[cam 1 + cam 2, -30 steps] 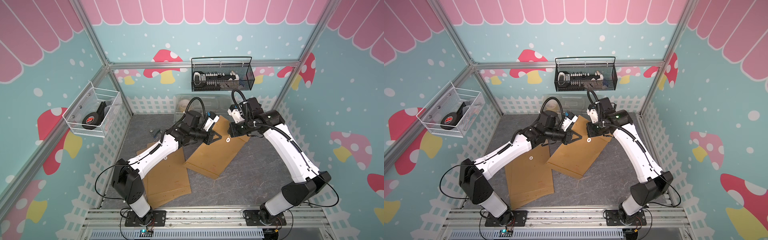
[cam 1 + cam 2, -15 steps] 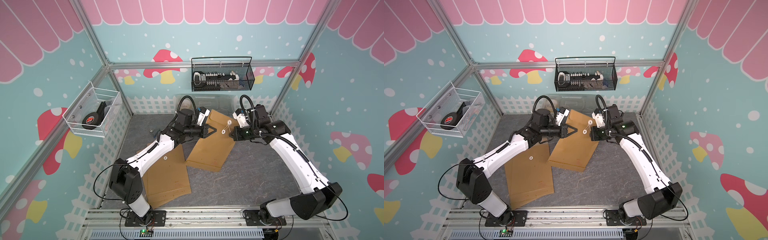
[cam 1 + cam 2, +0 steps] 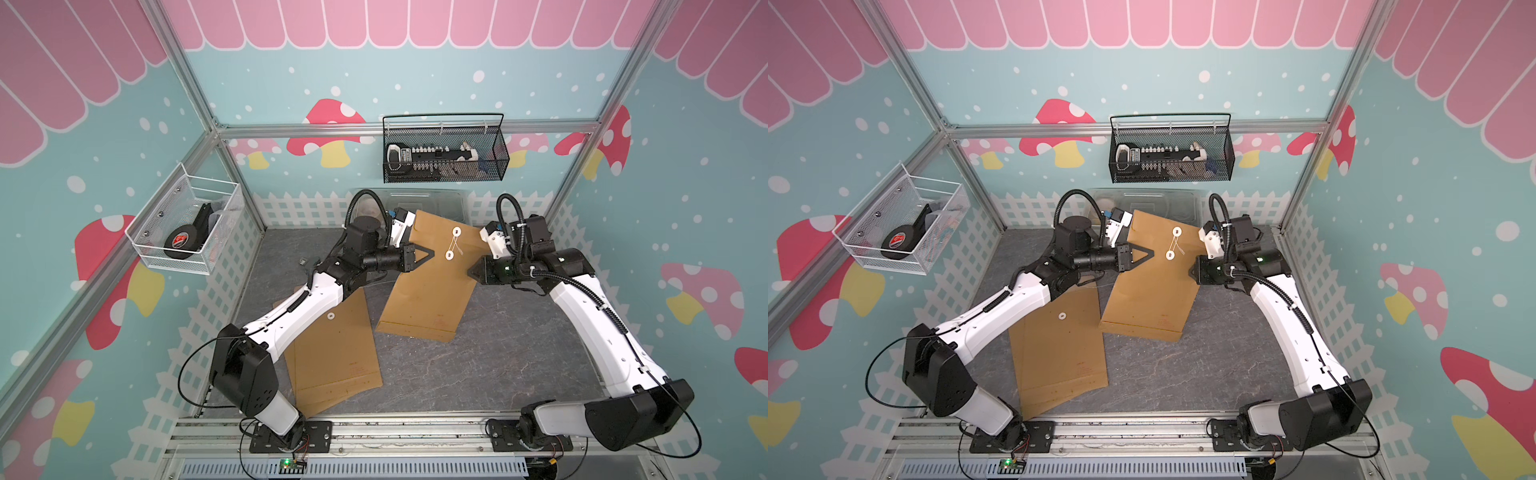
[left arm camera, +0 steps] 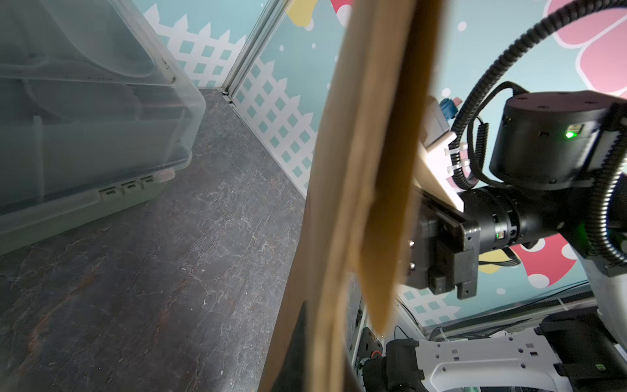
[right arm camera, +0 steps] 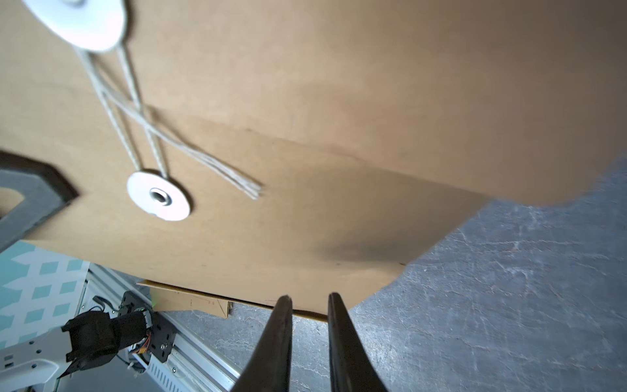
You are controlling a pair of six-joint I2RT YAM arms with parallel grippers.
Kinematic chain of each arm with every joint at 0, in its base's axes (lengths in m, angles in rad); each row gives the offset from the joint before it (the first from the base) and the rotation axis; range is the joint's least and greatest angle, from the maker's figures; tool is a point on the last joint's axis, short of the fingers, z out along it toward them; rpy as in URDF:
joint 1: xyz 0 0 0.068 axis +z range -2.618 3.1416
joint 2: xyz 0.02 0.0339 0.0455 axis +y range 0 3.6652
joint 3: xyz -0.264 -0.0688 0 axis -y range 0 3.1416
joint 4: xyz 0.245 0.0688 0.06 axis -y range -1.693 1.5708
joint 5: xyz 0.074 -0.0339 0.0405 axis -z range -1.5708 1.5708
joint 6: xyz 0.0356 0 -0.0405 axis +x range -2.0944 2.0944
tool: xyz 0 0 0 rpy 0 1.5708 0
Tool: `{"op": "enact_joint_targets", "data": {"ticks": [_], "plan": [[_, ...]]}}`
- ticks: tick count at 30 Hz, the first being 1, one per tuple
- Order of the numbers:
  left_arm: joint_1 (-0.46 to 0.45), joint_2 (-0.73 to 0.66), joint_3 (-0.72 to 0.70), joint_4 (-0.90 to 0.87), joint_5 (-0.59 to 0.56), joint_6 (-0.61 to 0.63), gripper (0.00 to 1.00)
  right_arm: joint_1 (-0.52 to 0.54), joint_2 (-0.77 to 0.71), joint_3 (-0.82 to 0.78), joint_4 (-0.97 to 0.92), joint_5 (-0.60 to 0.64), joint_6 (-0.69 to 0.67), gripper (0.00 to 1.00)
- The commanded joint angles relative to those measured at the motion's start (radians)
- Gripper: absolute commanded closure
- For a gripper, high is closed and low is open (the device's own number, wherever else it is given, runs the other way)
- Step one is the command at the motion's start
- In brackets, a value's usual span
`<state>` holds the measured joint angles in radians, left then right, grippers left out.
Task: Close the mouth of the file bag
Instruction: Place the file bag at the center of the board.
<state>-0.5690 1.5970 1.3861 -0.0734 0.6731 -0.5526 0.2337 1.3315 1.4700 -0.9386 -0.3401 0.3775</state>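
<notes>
Brown file bag (image 3: 426, 291) at the back middle of the table (image 3: 498, 365), slanted: bottom edge hanging above the grey top, mouth end raised toward the back wall. flap (image 3: 434, 226) folded down over the front face. Two white fasteners there, upper disc (image 3: 456, 230) on the flap and lower disc (image 3: 450, 255) on the body, with string (image 3: 453, 242) wound and crossed between them. In the right wrist view, loose ends (image 5: 237, 180) lying free on the paper beside the lower disc.

On the edge nearer the left arm, left gripper (image 3: 428, 253) pinched tight on the paper just beside the lower disc, holding the raised end up. In the left wrist view, bag seen edge-on with one dark finger (image 4: 298, 342) against it.

At the opposite edge, right gripper (image 3: 471, 272) with its two prongs slightly parted, a narrow gap and nothing in it. Tips right at the paper's rim; contact not clear.

Further out, a second bag (image 3: 336, 345) flat on the table under the left arm, close to the raised one's lower corner. Behind, a clear plastic box (image 3: 428, 199) against the fence. On the back wall, a black wire basket (image 3: 444, 174). On the side wall, a white wire basket (image 3: 187, 257) with a roll of tape (image 3: 180, 245) inside.
</notes>
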Motion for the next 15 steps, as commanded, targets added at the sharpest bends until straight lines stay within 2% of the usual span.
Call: {"op": "enact_joint_targets", "data": {"ticks": [1,5,8,12,15], "plan": [[-0.040,0.014,-0.010,0.061,-0.040,-0.060,1.00,-0.046,-0.067,-0.026,0.010,0.045,0.007,0.70],[-0.113,0.118,-0.071,0.273,-0.192,-0.276,1.00,-0.096,-0.084,0.001,0.011,0.165,0.023,0.52],[-0.156,0.251,-0.106,0.497,-0.339,-0.466,1.00,-0.102,-0.087,0.016,0.020,0.262,0.031,0.45],[-0.246,0.455,0.030,0.570,-0.456,-0.587,1.00,-0.104,-0.101,-0.006,0.024,0.314,0.033,0.42],[-0.294,0.591,0.177,0.509,-0.520,-0.571,1.00,-0.107,-0.137,-0.038,0.024,0.405,0.019,0.38]]}}
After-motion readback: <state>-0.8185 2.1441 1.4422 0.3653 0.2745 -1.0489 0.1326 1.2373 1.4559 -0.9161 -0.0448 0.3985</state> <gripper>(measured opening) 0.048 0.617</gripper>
